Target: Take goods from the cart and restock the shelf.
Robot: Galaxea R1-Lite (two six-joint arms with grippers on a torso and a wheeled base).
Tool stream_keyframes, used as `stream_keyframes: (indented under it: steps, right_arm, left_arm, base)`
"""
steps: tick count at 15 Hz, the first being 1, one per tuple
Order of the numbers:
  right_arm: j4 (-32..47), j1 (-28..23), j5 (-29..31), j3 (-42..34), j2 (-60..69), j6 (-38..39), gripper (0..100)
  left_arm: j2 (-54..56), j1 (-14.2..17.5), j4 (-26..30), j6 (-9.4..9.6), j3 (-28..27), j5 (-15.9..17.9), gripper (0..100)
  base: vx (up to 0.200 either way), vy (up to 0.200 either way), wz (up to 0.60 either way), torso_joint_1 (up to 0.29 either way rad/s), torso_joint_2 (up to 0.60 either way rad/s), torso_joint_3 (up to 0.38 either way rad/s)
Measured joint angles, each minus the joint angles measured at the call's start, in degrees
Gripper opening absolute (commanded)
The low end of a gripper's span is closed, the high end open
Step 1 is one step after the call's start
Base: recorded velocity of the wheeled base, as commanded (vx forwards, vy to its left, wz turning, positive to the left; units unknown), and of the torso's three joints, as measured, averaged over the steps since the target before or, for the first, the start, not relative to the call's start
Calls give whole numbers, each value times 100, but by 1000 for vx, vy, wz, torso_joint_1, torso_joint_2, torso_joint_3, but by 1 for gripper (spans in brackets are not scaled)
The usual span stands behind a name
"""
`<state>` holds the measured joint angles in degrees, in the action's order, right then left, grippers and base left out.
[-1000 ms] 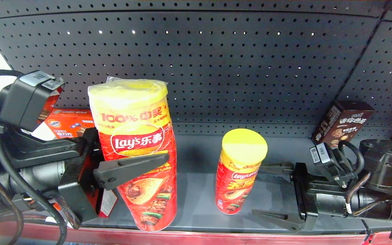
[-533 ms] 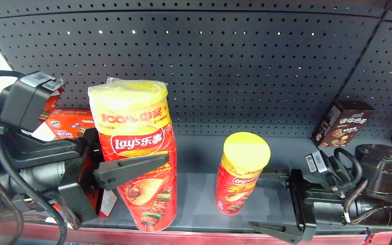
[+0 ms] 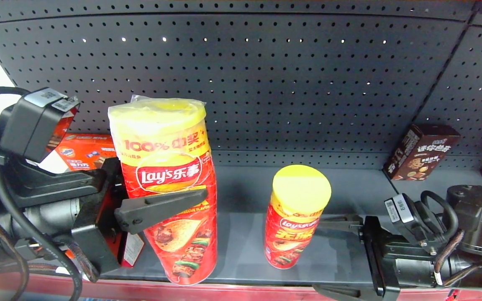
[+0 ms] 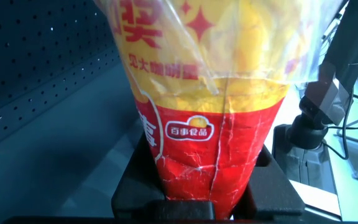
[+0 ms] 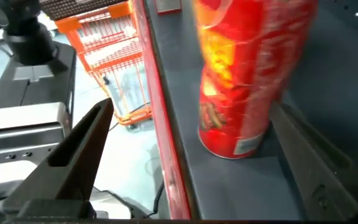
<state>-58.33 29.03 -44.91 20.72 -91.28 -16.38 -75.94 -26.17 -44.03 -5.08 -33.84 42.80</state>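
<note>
Tall chip canister (image 3: 161, 167), sleeved in loose clear film, is clamped across its lower middle by the left hand (image 3: 174, 196), with its base at the front lip of the shelf (image 3: 241, 255); whether it rests there or hangs just above cannot be told. A small chip canister (image 3: 295, 225) stands upright near the front edge, between the spread fingers of the right hand (image 3: 322, 255), which grasps nothing and appears not to touch it. An orange box (image 3: 84, 150) and a brown box (image 3: 421, 150) lean near the pegboard back (image 3: 266, 83), while the orange cart (image 5: 114, 56) waits below the shelf edge. Both tubes look light and stiff-walled, likely card that would dent under a hard squeeze. The film on the larger one seems slick and may slide over the tube. Tall and narrow, each would tip easily, so a firm, moderate hold across the round body near mid-height, clear of the yellow lid, seems the safest place to take them
</note>
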Motion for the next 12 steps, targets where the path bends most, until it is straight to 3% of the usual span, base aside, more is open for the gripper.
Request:
stream_keyframes:
  steps: [2, 6, 10, 12]
  right_arm:
    - [1, -56, 0, 16, 38, 10, 100]
    - [52, -645, 172, 91, 844, 446, 100]
    - [302, -1172, 1000, 385, 2122, 1273, 100]
    - [1104, -1742, 1475, 444, 2770, 1332, 100]
  left_arm:
    - [0, 0, 0, 0, 11, 0, 0]
    - [35, -4, 2, 7, 91, 6, 0]
    - [110, 0, 0, 0, 112, 9, 0]
    - [168, -4, 7, 0, 118, 4, 0]
  base:
    - [0, 0, 0, 0, 0, 0]
    - [0, 0, 0, 0, 0, 0]
    - [0, 0, 0, 0, 0, 0]
    - [0, 0, 0, 0, 0, 0]
